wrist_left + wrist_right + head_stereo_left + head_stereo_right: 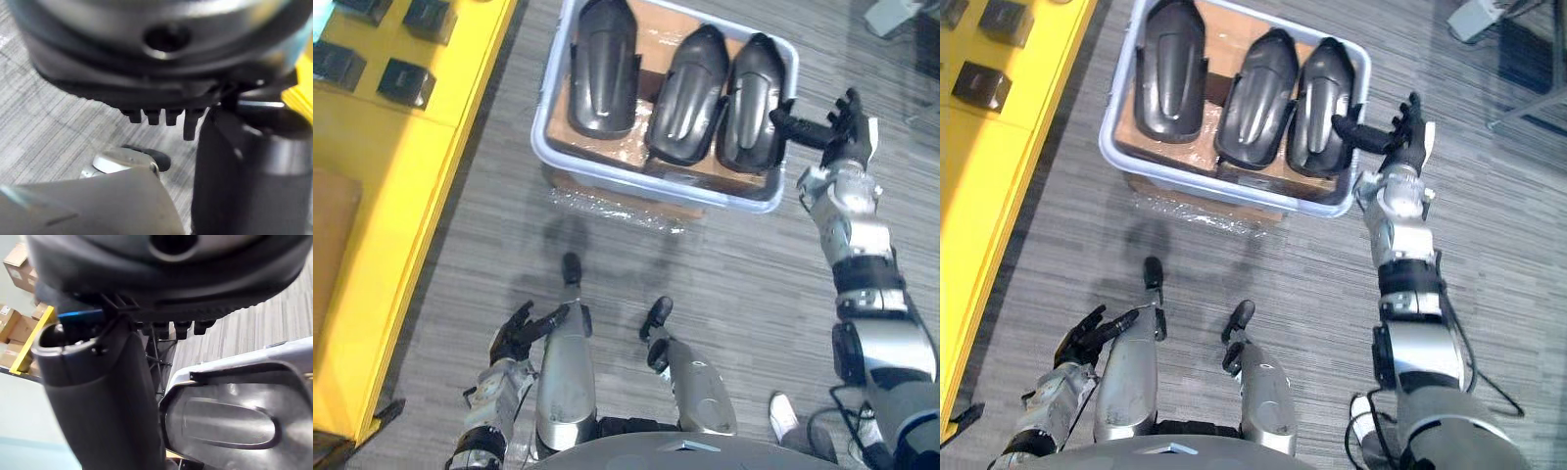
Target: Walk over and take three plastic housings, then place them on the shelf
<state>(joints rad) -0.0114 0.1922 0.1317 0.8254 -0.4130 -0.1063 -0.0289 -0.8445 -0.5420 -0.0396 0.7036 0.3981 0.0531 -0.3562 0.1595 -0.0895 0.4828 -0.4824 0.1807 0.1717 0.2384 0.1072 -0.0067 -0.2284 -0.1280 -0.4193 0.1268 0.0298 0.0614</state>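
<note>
Inside the pale tub point(540, 137), three dark housings lie side by side with their curved backs up, close together: the left housing point(604, 69), the middle housing point(688, 93) and the right housing point(751, 103). Packed that close, they leave little room for fingers between them, so the outer edge of the right one looks like the easiest way in. The right hand point(842, 132) hangs at the tub's right rim, fingers straight and spread. Its thumb point(793, 125) reaches across the rim over that housing, though whether it touches cannot be told. It holds nothing. The tub sits on a cardboard box point(626, 204), which lifts it off the floor point(754, 264). A yellow shelf point(401, 196) runs along the left, near the tub, with small dark blocks point(406, 81) at its far end and bare surface closer in. The left hand point(514, 338) hangs low, fingers loose and empty, with open floor between it and the tub.
</note>
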